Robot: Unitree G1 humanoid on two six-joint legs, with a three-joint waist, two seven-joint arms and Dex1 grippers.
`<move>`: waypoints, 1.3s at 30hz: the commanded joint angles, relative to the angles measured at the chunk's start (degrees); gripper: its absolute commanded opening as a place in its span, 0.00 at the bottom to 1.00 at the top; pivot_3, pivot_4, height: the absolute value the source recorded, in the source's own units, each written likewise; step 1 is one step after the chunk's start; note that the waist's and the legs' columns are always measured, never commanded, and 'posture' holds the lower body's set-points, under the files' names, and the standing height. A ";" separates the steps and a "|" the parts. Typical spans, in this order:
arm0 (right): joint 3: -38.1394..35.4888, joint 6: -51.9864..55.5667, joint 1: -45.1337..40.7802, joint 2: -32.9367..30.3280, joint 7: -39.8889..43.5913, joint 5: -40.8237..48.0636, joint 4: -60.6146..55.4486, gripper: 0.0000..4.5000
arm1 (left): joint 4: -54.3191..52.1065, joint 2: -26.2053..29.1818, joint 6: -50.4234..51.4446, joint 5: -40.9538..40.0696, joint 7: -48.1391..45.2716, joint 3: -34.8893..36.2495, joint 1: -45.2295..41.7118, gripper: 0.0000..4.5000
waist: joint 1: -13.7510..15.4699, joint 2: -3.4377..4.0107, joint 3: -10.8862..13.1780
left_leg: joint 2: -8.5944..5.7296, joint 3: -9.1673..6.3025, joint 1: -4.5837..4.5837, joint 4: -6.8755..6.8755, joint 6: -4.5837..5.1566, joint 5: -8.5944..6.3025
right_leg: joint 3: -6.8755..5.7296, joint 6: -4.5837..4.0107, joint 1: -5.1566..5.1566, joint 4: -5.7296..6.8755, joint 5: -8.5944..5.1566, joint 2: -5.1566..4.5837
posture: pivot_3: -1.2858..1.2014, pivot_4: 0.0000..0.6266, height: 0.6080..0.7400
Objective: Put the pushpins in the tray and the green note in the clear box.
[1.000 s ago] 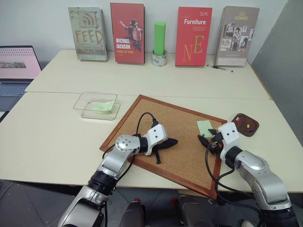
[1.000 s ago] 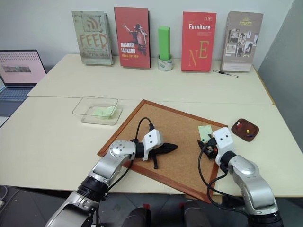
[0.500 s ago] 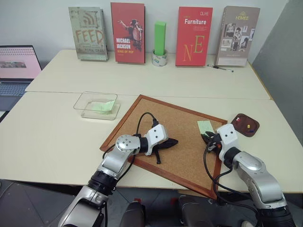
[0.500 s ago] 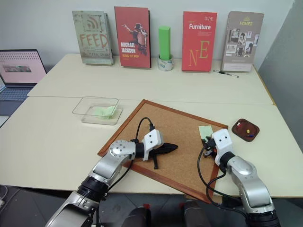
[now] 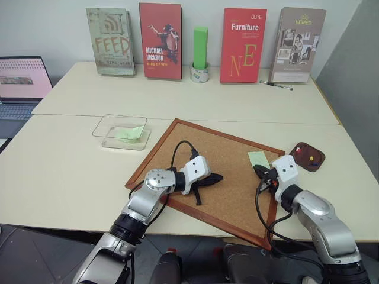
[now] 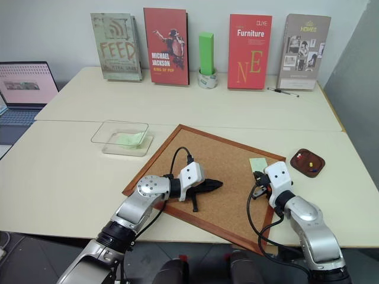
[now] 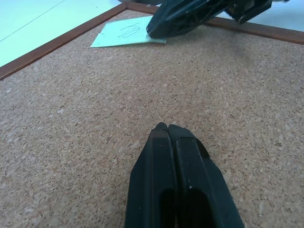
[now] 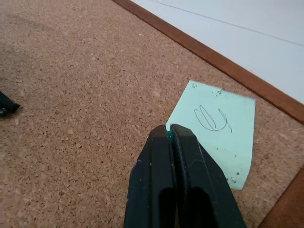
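The pale green note (image 5: 258, 158) lies flat on the corkboard (image 5: 201, 148) near its right edge, with a scribble on it (image 8: 212, 118). My right gripper (image 5: 258, 171) is shut at the note's near corner, and a tiny green pushpin head (image 8: 168, 135) shows pinched between its tips. The dark brown tray (image 5: 301, 163) sits on the table to the right of the board, with red and yellow pushpins (image 5: 310, 157) in it. At the middle of the board my left gripper (image 5: 218, 177) rests shut and empty. The clear box (image 5: 120, 131) stands left of the board, with a green slip inside.
Books, a bright green upright block (image 5: 200, 47) on a tape roll and a pen (image 5: 275, 85) line the far table edge. A laptop (image 5: 21, 83) sits at the far left. The corkboard's raised wooden frame (image 5: 151, 157) runs around the working area.
My right gripper's fingers have gone from open to shut at the note's near corner and have shifted slightly there. The left arm has not moved.
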 commanded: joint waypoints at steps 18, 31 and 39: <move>-1.41 4.84 -13.45 -4.49 4.99 3.92 -7.38 0.00 | -3.09 5.95 -6.92 -1.89 -3.45 4.26 -2.04 0.18 | -0.78 -0.03 0.05 | 0.02 -0.02 -0.29 -0.11 0.00 0.00 | -0.04 0.02 -0.31 0.00 0.01 0.01 | 0.52 0.24 1.00; -3.94 14.48 -21.06 -6.80 7.46 11.86 -8.86 0.00 | 2.60 4.20 -7.01 -6.78 -4.85 9.12 -13.15 0.72 | 0.08 -0.08 0.10 | 0.00 -0.02 -0.54 -0.12 0.01 0.00 | -0.07 0.27 -0.55 0.03 0.16 0.01 | 0.52 0.24 1.00; -5.26 21.88 -25.48 -6.01 6.62 18.28 -10.11 0.00 | 11.85 1.19 -13.60 -5.05 -7.56 7.96 -19.70 0.90 | 0.18 -0.08 0.10 | 0.00 -0.03 -0.53 -0.11 0.01 0.00 | -0.09 0.28 -0.55 0.05 0.16 0.02 | 0.52 0.24 1.00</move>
